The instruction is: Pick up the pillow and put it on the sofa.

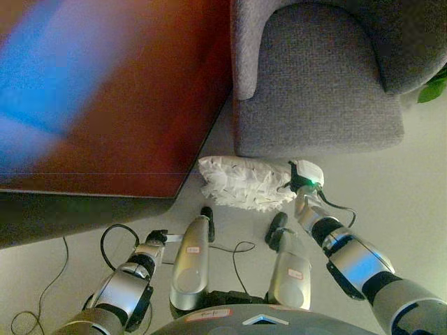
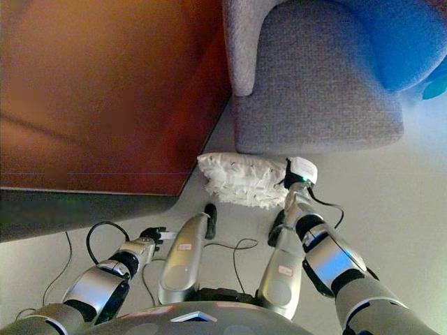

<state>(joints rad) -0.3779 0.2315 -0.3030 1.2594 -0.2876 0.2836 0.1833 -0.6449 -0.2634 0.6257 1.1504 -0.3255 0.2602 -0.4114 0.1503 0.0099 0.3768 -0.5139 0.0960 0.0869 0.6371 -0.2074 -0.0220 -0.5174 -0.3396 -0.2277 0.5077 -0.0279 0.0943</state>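
The right hand (image 1: 302,183) reached the white pillow's (image 1: 241,183) right end below the grey sofa (image 1: 318,91), grip hidden. The left hand (image 2: 155,236) hung low left of the pillow, fingers unclear.

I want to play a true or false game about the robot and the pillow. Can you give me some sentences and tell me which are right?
1. The white pillow lies on the floor in front of the grey sofa. True.
2. The pillow is already on the sofa seat. False: it is down on the floor, by the foot of the sofa.
3. The right hand is at the pillow's right end. True.
4. The left hand is touching the pillow. False: it is low at the left, apart from the pillow.
5. A reddish-brown table stands left of the sofa. True.
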